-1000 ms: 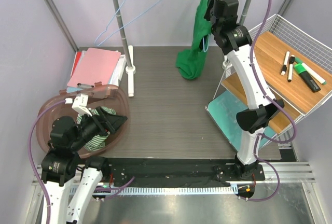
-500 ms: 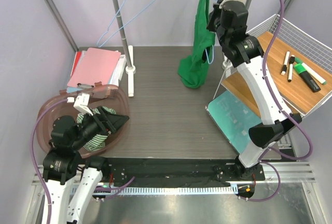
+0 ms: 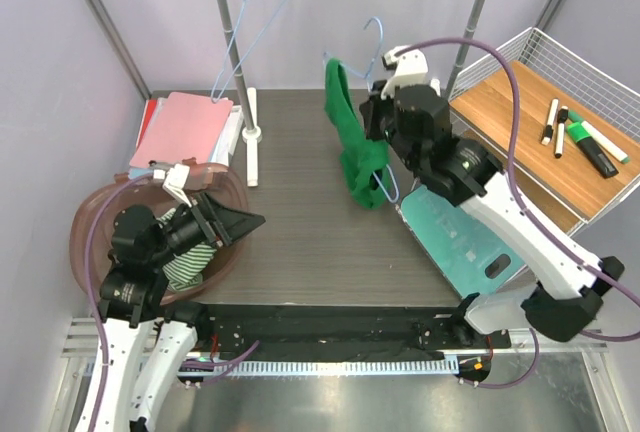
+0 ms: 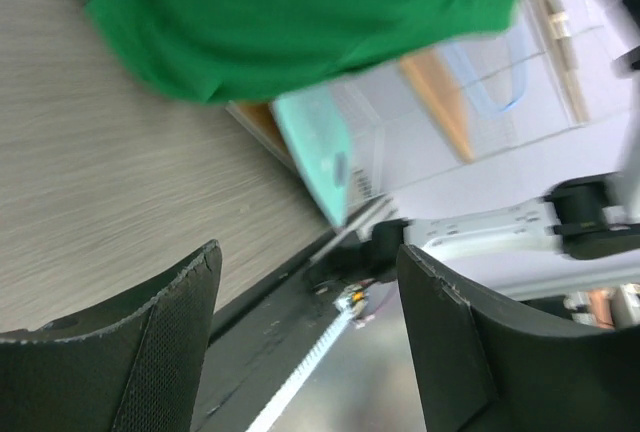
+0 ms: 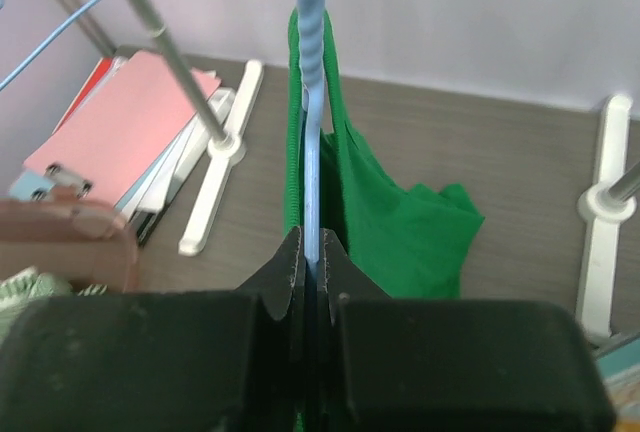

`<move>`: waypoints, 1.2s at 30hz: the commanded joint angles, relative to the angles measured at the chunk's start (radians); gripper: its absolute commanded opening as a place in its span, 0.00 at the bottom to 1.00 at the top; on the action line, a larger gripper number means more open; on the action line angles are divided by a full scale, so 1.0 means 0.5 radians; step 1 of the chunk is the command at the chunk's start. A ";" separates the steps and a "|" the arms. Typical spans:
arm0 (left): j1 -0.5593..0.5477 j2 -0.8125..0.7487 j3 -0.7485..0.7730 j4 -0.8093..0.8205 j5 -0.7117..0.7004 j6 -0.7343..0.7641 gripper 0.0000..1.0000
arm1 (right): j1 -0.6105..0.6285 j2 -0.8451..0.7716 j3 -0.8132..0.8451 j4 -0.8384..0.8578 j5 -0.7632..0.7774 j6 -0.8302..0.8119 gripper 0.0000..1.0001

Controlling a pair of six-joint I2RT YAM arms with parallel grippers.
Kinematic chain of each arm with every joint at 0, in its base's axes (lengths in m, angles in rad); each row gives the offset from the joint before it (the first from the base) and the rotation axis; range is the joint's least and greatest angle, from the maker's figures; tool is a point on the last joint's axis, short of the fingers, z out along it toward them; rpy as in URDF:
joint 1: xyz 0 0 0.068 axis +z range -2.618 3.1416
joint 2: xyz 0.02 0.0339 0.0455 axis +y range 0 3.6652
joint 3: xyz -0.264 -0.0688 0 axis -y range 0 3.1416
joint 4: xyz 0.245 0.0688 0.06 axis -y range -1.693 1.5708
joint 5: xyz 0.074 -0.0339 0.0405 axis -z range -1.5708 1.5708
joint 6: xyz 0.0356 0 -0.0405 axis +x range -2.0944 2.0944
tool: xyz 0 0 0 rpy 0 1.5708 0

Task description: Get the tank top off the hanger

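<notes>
Brown tub [image 3: 88, 224], near-left of the rack post [image 3: 232, 52], holds striped cloth [image 3: 186, 268]. Wire shelf [image 3: 560, 52], far right of the post, holds markers [image 3: 585, 142]. Right gripper [image 5: 312, 248] is clamped on the blue hanger [image 5: 312, 52], with the green tank top [image 5: 400, 222] draped on it right of the post, hook free in air. Left gripper [image 4: 308, 254] is spread and empty, by the tub. Bare dark table [image 3: 300, 237] lies between post and top. Walls are lilac.
</notes>
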 commanded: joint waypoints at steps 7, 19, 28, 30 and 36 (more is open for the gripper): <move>-0.840 0.316 0.185 0.583 -0.287 -0.065 0.69 | 0.231 -0.406 -0.492 0.259 0.073 0.302 0.01; -2.553 0.998 0.648 0.573 -2.228 1.276 0.60 | 0.244 -0.682 -0.746 0.207 -0.151 0.628 0.01; -2.585 1.402 0.888 0.626 -2.603 1.627 0.61 | 0.247 -0.811 -0.866 0.225 -0.200 0.710 0.01; -2.585 1.449 0.937 0.638 -2.625 1.663 0.60 | 0.247 -0.820 -0.882 0.231 -0.213 0.717 0.01; -2.585 1.519 0.998 0.675 -2.576 1.728 0.59 | 0.244 -0.820 -0.891 0.244 -0.222 0.735 0.01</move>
